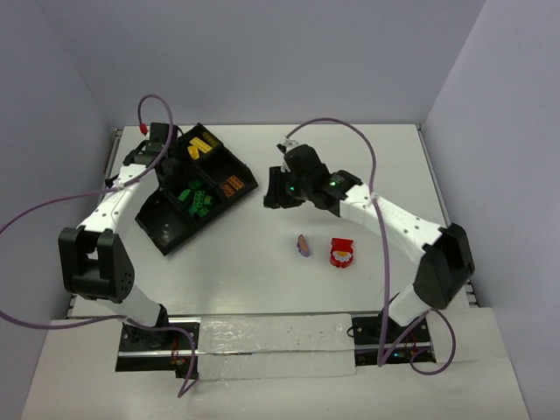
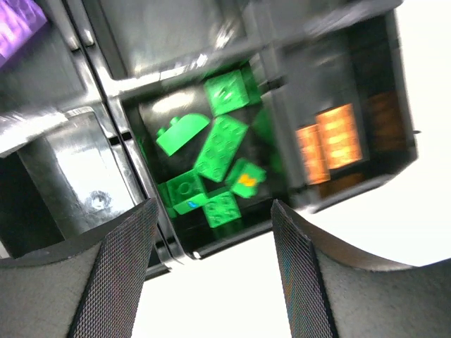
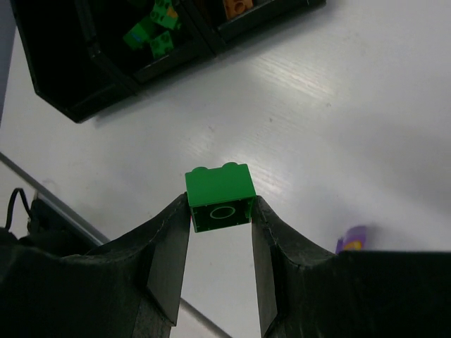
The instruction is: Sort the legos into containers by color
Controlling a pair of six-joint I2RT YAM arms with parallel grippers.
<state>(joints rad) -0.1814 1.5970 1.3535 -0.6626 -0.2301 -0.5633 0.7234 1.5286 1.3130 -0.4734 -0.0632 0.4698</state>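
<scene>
The black divided tray (image 1: pixel 166 229) lies at the table's left. One of its compartments holds several green legos (image 2: pixel 220 149), its neighbour two orange legos (image 2: pixel 331 141), and another yellow legos (image 1: pixel 203 147). A purple lego (image 2: pixel 17 28) shows at the edge of the left wrist view. My left gripper (image 2: pixel 213 208) hovers open and empty above the green compartment's edge. My right gripper (image 3: pixel 220 205) is shut on a green brick (image 3: pixel 218 190), lifted over the white table just right of the tray (image 3: pixel 63 77). A purple lego (image 1: pixel 303 246) and a red-and-white lego (image 1: pixel 341 253) lie loose on the table.
Purple cables loop from both arms, one arching over the table behind the right arm (image 1: pixel 350 131). Grey walls close in the table on three sides. A metal rail (image 3: pixel 84 225) runs along the table edge below the right gripper.
</scene>
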